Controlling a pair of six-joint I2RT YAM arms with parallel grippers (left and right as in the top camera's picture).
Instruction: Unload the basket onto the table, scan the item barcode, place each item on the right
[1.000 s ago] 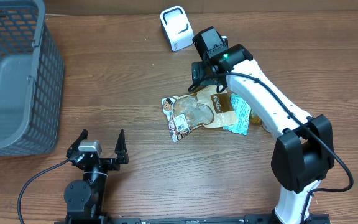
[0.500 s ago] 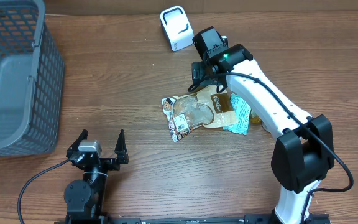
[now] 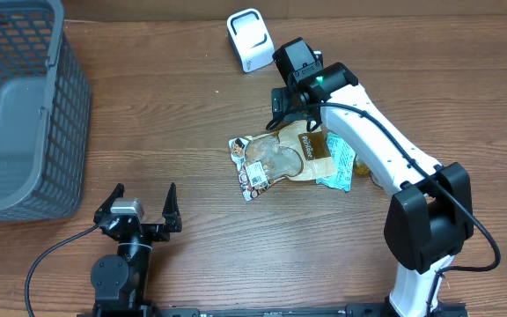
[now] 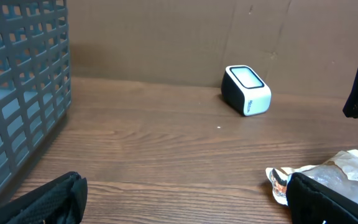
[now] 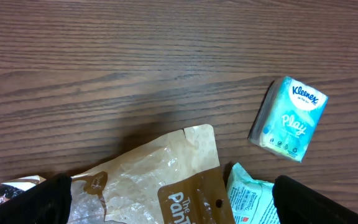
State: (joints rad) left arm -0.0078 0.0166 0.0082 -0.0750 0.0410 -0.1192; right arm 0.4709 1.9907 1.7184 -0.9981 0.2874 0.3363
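Snack pouch [image 3: 275, 163] lies flat; right tool [image 5: 179, 202] hovers over it, jaws wide.

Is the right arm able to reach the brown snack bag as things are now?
Probably yes: the right pincer stands open at the top edge of the brown snack bag, and nothing lies between them.

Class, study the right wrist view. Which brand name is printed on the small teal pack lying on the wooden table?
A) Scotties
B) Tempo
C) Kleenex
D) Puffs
C: the teal pack shows the word Kleenex in dark letters near its upper end, with "Play" in white below it.
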